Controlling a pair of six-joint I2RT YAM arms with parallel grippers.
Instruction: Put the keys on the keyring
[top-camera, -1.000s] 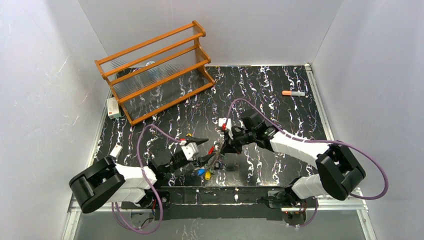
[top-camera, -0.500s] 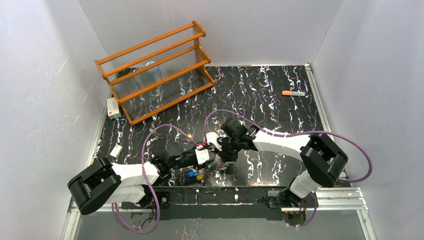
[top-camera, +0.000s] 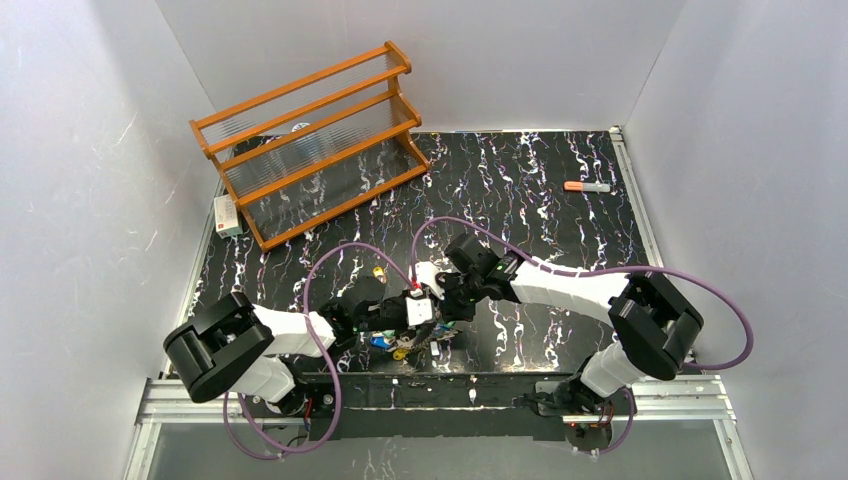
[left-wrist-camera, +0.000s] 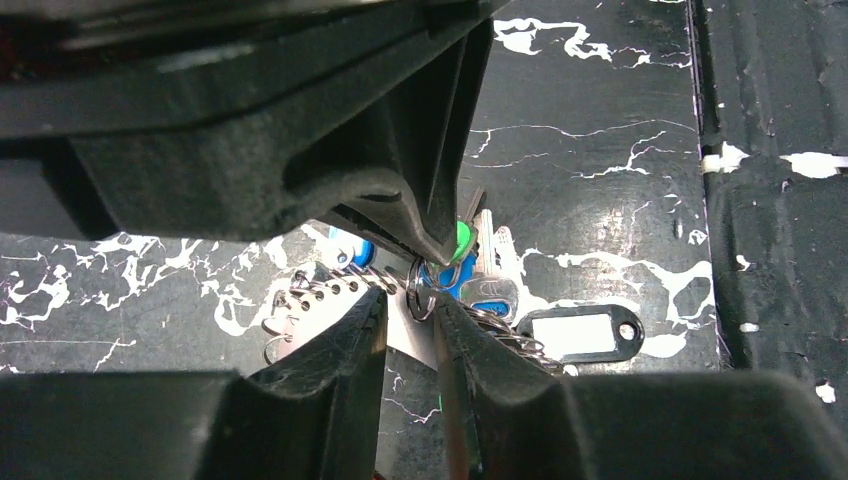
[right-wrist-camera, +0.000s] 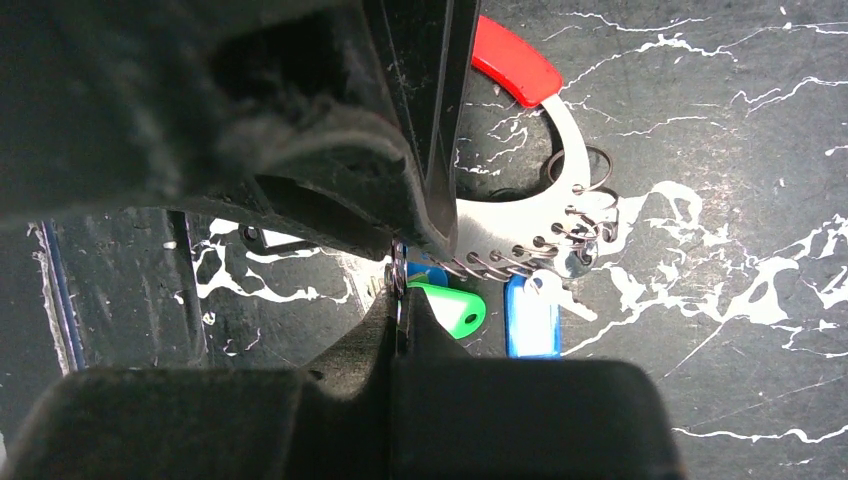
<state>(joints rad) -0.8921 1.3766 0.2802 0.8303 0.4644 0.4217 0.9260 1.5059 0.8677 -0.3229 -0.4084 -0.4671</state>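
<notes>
Your right fingers (right-wrist-camera: 412, 232) are closed, pinching a small wire split ring (right-wrist-camera: 398, 272) at their very tips. Just beyond those tips lies the keyring (right-wrist-camera: 500, 218), a flat silver curved band with a red arc section and a row of holes carrying little wire loops. It rests on the black, white-veined table (right-wrist-camera: 720, 330). A green plastic key tag (right-wrist-camera: 452, 312) and a blue plastic key tag (right-wrist-camera: 530, 318) lie just beside the tips, below the band. Your left fingers (left-wrist-camera: 432, 232) stand narrowly apart around a thin wire ring (left-wrist-camera: 418, 295) in the same cluster. You cannot tell whether they grip it. A silver metal key (left-wrist-camera: 497, 262) and a dark tag with a white label (left-wrist-camera: 585, 333) lie just past them.
</notes>
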